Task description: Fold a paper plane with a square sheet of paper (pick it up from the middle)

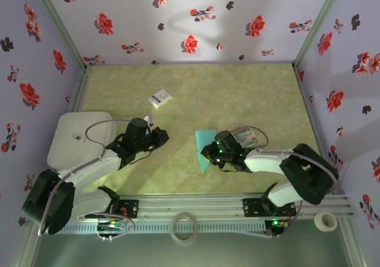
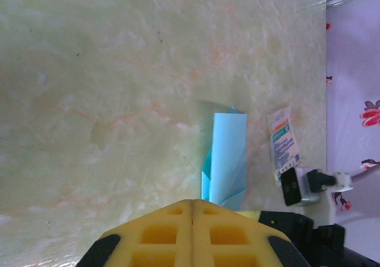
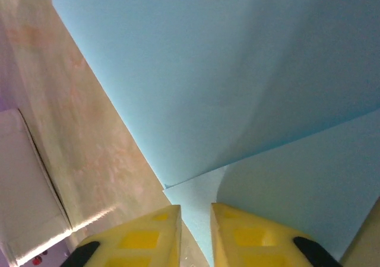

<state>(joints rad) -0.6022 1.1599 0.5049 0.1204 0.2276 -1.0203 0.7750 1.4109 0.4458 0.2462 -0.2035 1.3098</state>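
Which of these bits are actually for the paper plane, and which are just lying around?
For the job: teal paper sheet, partly folded.
Lying about: small white card; printed card; white container; clear tape roll; white tape roll.

Two robot arms, the left arm (image 1: 94,168) and the right arm (image 1: 267,159), wear smooth white shells between bulky black joint housings (image 1: 47,203), with black blocks at the wrists. Thin pale cables (image 1: 95,126) loop along the links. Small green lights (image 1: 220,151) glow on the right wrist. The left gripper (image 2: 193,206) and the right gripper (image 3: 196,213) have yellow plastic fingers (image 2: 160,231) moulded with square recessed pockets, set on rounded black mounts (image 2: 102,253).
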